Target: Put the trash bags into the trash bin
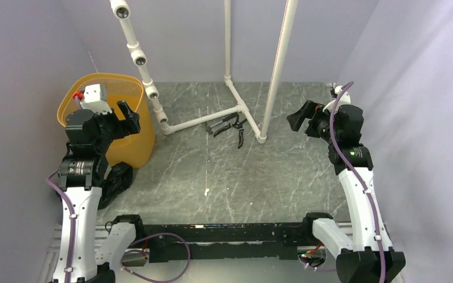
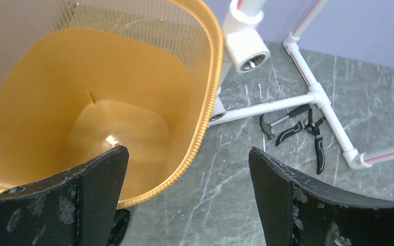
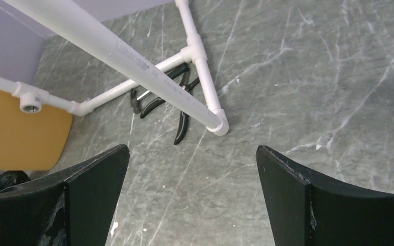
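Observation:
The yellow-orange trash bin [image 1: 131,147] stands at the back left; in the left wrist view nothing shows inside it [image 2: 107,113]. A crinkled black trash bag [image 1: 117,179] lies on the table against the bin's near side, beside my left arm. A sliver of the trash bag [image 2: 119,228] shows under the bin's rim, and another bit of the trash bag [image 3: 2,180] at the right wrist view's left edge. My left gripper [image 1: 128,115] hovers open over the bin's near-right rim [image 2: 205,118], holding nothing. My right gripper [image 1: 299,117] is open and empty above the table's right side, pointing left.
A white PVC pipe frame [image 1: 236,109] rises from the table's back middle, its slanted pipe [image 1: 144,71] passing close to the bin. A small hammer and pliers [image 1: 231,127] lie between its floor pipes. Purple walls close in on the left, right and back.

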Robot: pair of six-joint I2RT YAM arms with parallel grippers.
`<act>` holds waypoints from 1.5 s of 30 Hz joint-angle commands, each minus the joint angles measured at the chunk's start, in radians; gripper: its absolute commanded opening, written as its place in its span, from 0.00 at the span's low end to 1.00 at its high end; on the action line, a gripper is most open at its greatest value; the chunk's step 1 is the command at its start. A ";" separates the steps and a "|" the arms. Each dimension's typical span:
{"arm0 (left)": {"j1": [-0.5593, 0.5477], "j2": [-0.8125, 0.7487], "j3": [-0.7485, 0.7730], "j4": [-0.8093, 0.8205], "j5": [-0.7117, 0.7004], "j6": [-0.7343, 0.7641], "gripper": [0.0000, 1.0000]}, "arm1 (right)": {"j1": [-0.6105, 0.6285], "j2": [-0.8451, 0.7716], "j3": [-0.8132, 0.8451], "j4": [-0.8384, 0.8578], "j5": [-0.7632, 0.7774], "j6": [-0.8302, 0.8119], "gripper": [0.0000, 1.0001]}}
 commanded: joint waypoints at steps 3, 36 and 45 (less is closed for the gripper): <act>0.000 -0.041 0.019 -0.041 -0.153 -0.178 0.93 | 0.001 -0.009 -0.033 0.106 -0.126 0.025 1.00; 0.000 -0.046 0.355 -0.697 0.034 -0.090 0.93 | 0.003 -0.036 -0.167 0.263 -0.223 0.002 1.00; 0.000 -0.172 0.228 -0.700 -0.030 -0.168 0.93 | 0.004 -0.029 -0.178 0.254 -0.138 0.026 1.00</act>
